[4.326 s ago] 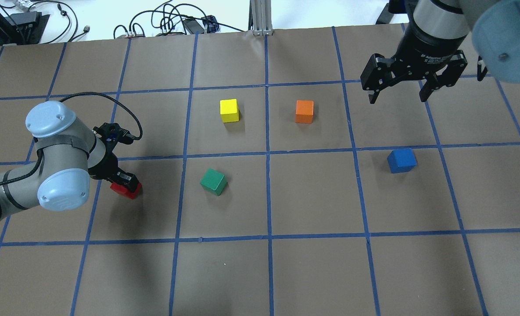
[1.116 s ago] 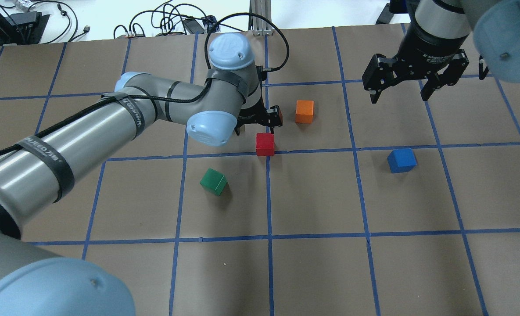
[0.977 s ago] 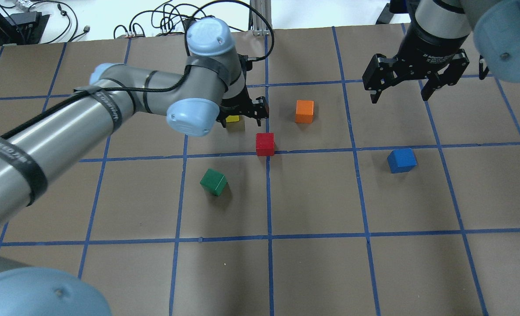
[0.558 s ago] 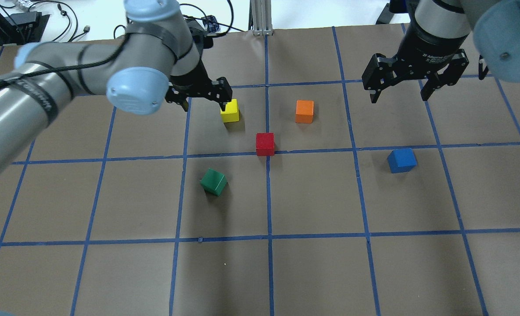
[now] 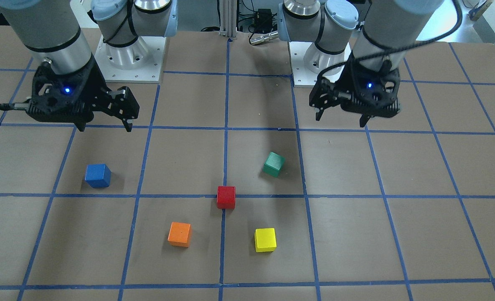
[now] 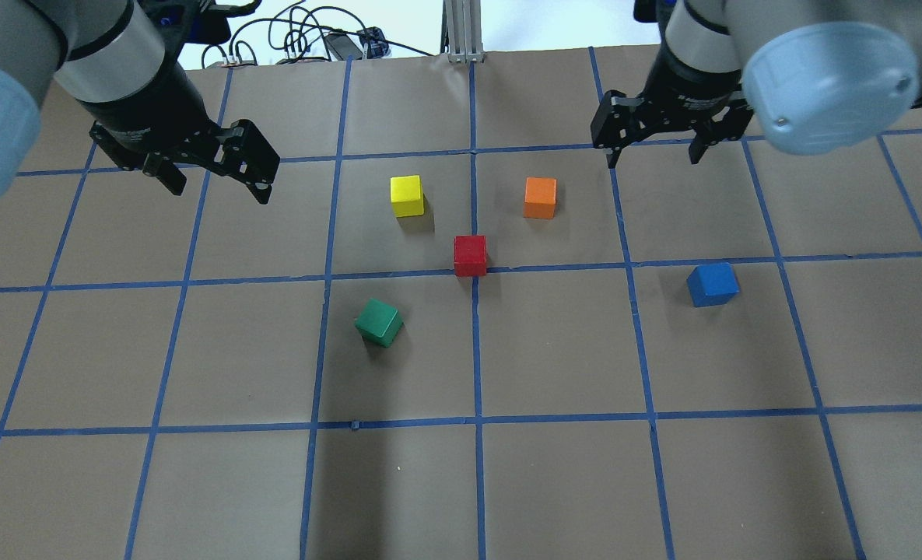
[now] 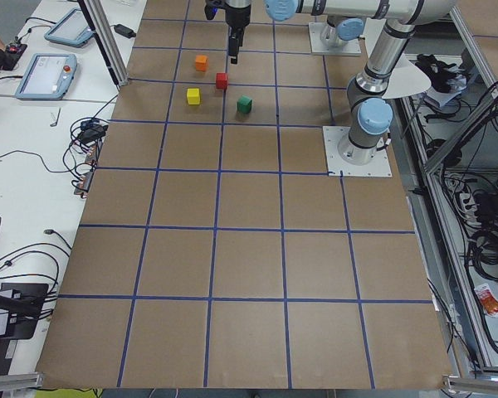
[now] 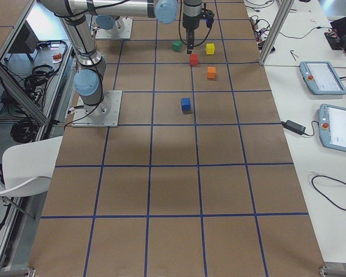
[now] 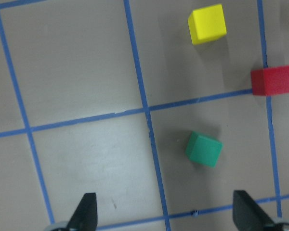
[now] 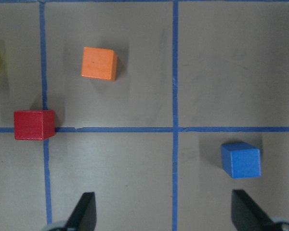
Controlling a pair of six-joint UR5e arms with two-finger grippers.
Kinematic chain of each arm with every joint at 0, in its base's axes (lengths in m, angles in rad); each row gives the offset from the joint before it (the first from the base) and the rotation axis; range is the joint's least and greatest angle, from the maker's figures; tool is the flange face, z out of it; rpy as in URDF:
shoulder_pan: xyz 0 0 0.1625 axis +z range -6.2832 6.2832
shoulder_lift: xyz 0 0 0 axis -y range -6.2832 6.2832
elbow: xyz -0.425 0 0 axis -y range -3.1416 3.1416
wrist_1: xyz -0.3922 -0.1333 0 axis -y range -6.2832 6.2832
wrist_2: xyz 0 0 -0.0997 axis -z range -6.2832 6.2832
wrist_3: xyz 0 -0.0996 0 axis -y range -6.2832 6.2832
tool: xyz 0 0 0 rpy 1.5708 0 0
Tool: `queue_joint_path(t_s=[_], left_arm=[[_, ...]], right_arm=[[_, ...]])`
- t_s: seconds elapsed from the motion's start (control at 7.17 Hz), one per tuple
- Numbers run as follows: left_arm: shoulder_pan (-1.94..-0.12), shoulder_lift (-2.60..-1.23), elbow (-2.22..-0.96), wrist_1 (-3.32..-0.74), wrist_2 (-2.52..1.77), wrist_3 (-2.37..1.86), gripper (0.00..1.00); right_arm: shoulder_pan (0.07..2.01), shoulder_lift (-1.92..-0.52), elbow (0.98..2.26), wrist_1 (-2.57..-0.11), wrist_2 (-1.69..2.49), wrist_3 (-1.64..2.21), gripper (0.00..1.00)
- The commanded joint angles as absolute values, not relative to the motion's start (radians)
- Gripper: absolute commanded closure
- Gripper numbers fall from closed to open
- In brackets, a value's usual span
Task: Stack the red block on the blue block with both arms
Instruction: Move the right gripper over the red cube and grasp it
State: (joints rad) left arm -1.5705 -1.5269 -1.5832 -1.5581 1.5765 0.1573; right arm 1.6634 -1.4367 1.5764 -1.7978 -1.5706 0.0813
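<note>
So, both my grippers hang empty above the table [image 6: 554,482]: right gripper [image 6: 653,152] spread wide, left gripper [image 6: 215,187] spread wide too. The red block [image 6: 470,255] sits on a blue tape line [image 6: 554,268] mid-table. The blue block [image 6: 713,284] is well apart from it on my right, with nothing stacked yet.

My worry is the orange block [image 6: 539,197] and yellow block [image 6: 407,195] near the red one's far side, since a sloppy descent could clip either. The blue one looks twisted against the grid, so a mismatched drop might slide off. The green block [image 6: 379,322] is near but off the path.
</note>
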Motion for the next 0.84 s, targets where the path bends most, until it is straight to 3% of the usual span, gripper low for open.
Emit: queue_joint_path(t_s=[0.0, 0.7], left_arm=[[-1.562, -1.535, -1.592, -1.488, 1.577, 0.141, 0.0], [-1.566, -1.542, -1.601, -1.493, 1.58, 0.144, 0.0]], right_arm=[[1.759, -1.356, 1.577, -1.908, -1.566, 0.144, 0.0], [1.879, -1.148, 1.577, -2.07, -1.532, 0.288, 0.0]])
